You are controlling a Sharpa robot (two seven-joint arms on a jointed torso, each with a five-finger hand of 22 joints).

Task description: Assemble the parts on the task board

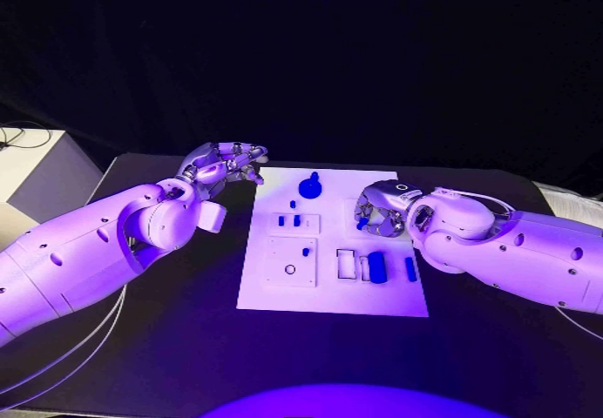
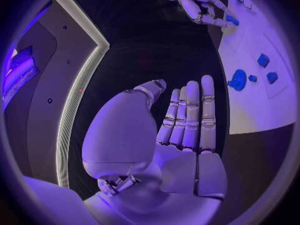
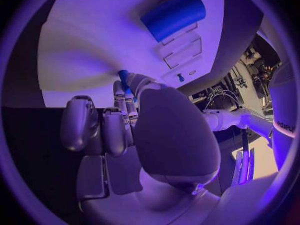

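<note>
The white task board [image 1: 329, 287] lies mid-table. On it are a round blue knob [image 1: 309, 185], a blue block [image 1: 377, 266] and a thin blue bar [image 1: 411, 269]. My right hand [image 1: 381, 209] hovers over the board's right half and pinches a small blue part [image 3: 124, 77] at its fingertips; the same part [image 2: 232, 20] shows beside the board's edge. A large blue cylinder [image 3: 174, 16] lies on the board nearer than those fingers. My left hand [image 1: 224, 164] is at the board's far left corner, fingers straight and holding nothing [image 2: 187, 120]. The knob [image 2: 237, 80] lies just past it.
A white box [image 1: 37, 174] with cables stands off the table's left side. Recessed slots [image 1: 298, 223] and a square plate with a hole [image 1: 290, 261] mark the board's left half. Black tabletop [image 1: 176, 348] surrounds the board.
</note>
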